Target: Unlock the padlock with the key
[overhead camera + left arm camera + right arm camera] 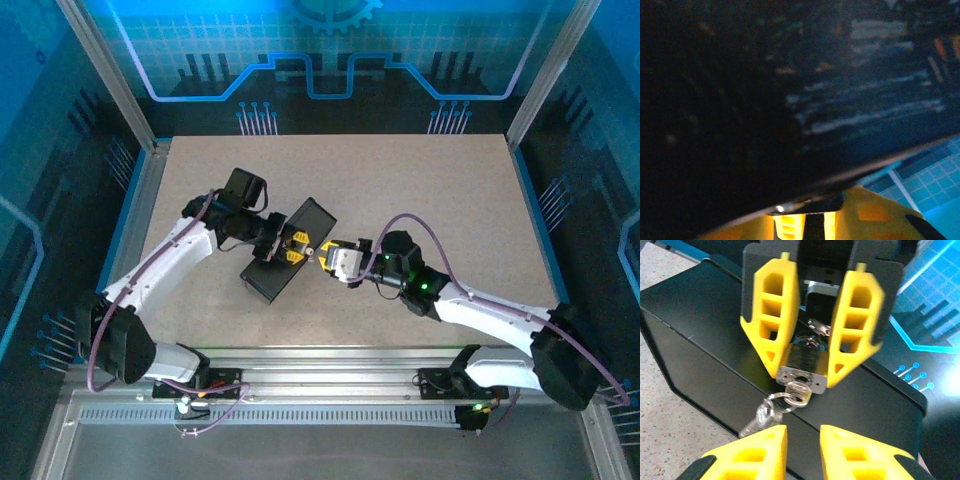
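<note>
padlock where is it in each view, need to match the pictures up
top external: padlock at mid-picture, a small silvery speck.
right wrist: centre, clamped in the left gripper, key in its keyhole.
left wrist: too dark and blurred to tell.
shared landmark: the black box.

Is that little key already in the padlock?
Yes, the key sticks out of the keyhole in the padlock, which yellow fingers clamp.

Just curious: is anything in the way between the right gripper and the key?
Nothing visible. The key is in the padlock clamped by the left gripper; the open right gripper faces it across a bare gap. Its ring dangles beside.
</note>
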You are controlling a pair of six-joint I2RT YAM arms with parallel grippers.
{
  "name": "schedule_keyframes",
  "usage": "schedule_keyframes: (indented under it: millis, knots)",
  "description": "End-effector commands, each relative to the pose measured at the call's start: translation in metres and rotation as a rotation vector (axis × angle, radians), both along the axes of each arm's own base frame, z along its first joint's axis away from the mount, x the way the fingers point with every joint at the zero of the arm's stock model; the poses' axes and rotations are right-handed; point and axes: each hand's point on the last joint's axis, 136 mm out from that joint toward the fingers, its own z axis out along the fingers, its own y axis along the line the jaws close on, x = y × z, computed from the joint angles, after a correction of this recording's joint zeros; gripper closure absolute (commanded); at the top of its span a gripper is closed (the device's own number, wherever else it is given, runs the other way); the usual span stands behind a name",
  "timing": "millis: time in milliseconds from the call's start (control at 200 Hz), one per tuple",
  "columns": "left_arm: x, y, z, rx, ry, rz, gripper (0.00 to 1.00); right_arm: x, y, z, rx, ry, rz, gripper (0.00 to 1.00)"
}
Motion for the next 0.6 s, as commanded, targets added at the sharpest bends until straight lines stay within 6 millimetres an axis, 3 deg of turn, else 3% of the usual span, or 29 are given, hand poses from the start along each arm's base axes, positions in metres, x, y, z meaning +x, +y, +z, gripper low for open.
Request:
schedule_keyframes:
  millis: [0,595]
  knots:
    - [-0.008,-0.001,0.024,-0.061,-0.063,-0.038,1.0,-0.002,0.014,0.017,0.024,-0.065,0.041,0.76]
    - [-0.01,0.002,0.022,-0.051,-0.061,-0.033,1.0,0.006,0.032,0.019,0.01,-0.092,0.038,0.76]
